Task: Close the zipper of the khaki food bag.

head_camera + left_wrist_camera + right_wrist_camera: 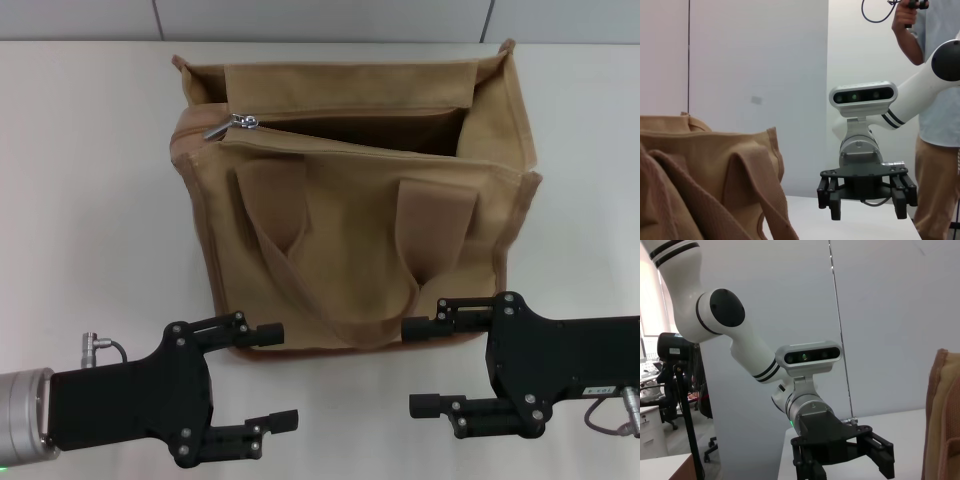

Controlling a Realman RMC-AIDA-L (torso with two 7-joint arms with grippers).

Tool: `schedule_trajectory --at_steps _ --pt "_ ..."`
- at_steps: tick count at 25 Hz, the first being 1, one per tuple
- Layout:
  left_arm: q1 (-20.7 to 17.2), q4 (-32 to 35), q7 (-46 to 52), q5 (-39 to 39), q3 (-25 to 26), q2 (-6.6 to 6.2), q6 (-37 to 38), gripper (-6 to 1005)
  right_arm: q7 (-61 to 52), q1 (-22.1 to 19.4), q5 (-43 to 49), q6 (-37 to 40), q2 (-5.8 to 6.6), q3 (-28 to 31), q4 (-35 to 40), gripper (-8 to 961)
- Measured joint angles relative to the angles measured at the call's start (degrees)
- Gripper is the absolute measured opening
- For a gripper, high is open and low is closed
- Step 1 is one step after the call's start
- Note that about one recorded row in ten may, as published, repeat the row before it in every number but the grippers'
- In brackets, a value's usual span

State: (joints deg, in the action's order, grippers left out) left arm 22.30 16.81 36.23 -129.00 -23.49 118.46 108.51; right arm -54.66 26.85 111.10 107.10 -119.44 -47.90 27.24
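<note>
White surface (90, 200) carries the bag (350, 200) at centre, far from the robot, its top gaping. Left pincer (275, 377) and right pincer (425, 367) hover near the bag's front edge, both released, grasping nothing. Zipper (340, 125) is undone, slider (240, 122) at the far-left end.

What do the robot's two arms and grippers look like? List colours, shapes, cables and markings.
The left gripper and the right gripper are matte black, flat angular plates with visible screws and two slim black fingers each. The left wrist has a silver metal cuff with a small connector and grey cable. The right carries a small white label and a cable. The upper arms are white with black bands.
</note>
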Motion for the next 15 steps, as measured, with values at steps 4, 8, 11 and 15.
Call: schedule_trajectory --at_steps 4,8,11,15 --pt "-0.1 0.2 0.0 0.4 0.1 -0.14 0.3 756 0.0 0.2 0.0 0.0 0.0 0.0 0.0 656" --pt "-0.1 0.2 0.0 0.7 0.1 -0.14 0.3 755 0.0 0.3 0.0 -0.1 0.0 0.0 0.0 656" --pt "-0.7 1.0 0.0 3.1 0.7 -0.17 -0.5 755 0.0 0.3 0.0 -0.1 0.0 0.0 0.0 656" --pt "-4.2 2.5 0.0 8.0 6.1 -0.19 -5.3 756 0.0 0.3 0.0 -0.3 0.0 0.0 0.0 656"
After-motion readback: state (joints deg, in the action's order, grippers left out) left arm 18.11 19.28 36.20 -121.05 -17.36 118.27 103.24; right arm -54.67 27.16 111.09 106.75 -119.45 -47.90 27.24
